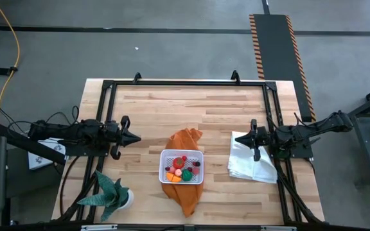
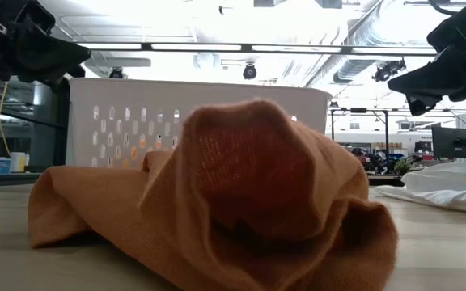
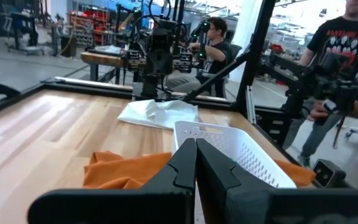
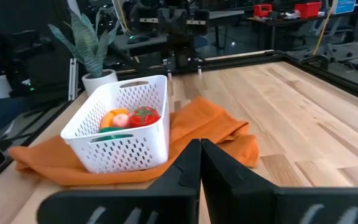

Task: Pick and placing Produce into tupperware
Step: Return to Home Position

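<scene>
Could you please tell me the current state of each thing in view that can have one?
Left pincer: shut, empty, raised at the table's left.
Right pincer: shut, empty, raised at the right.
Orange cloth: crumpled.
White perforated plastic basket: upright on the orange cloth.
Small toy produce: inside the basket.
White cloth: crumpled, beneath the right pincer.
Green spiky potted plant: upright.

Left gripper (image 1: 135, 138) and right gripper (image 1: 237, 137) are matte black tapered wedges, with black cables (image 1: 55, 119) looping behind them.
</scene>
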Tool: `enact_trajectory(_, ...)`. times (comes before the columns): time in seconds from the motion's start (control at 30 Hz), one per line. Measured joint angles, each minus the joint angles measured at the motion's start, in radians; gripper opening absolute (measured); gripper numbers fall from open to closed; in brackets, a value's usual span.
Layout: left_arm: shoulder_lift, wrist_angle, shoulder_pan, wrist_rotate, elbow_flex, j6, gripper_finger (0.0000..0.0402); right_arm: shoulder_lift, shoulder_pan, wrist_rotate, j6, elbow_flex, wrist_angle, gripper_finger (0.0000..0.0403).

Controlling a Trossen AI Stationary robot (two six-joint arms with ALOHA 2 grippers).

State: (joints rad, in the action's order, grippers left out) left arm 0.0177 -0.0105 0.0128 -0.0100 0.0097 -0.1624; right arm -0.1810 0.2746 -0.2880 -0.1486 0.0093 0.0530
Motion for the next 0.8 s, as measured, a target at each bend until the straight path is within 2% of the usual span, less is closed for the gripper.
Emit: enact_trajectory(0.8,0.000,-0.001,0.000,0.000,0.000,0.025,0.0001,-0.001,0.000,0.000,-0.034,0.000,-0.001,0.0000)
